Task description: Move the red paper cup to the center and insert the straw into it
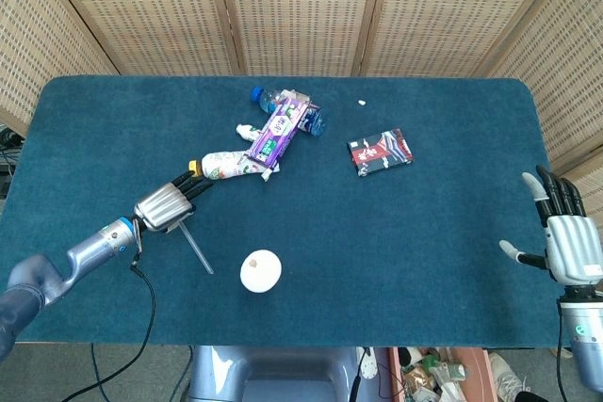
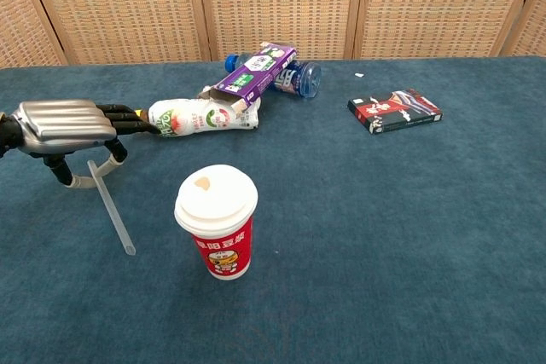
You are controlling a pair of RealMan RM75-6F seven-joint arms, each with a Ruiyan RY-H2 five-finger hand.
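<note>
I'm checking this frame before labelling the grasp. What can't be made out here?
- Head view: left hand covers the straw's top end, so the grip is hidden.
- Chest view: right hand is outside the frame.
- Head view: red paper cup shows only its lid.
- Both views: white speck too small to identify.

Head view looks steeply down from high above, taking in the whole blue worktop (image 1: pixel 424 233) edge to edge, wicker screens at the far side. Chest view sits low and close, facing straight across the worktop (image 2: pixel 409 236) toward those screens. Both share the red paper cup (image 1: pixel 261 271) (image 2: pixel 217 221), seen lid-on from above, side-on from the chest.
</note>
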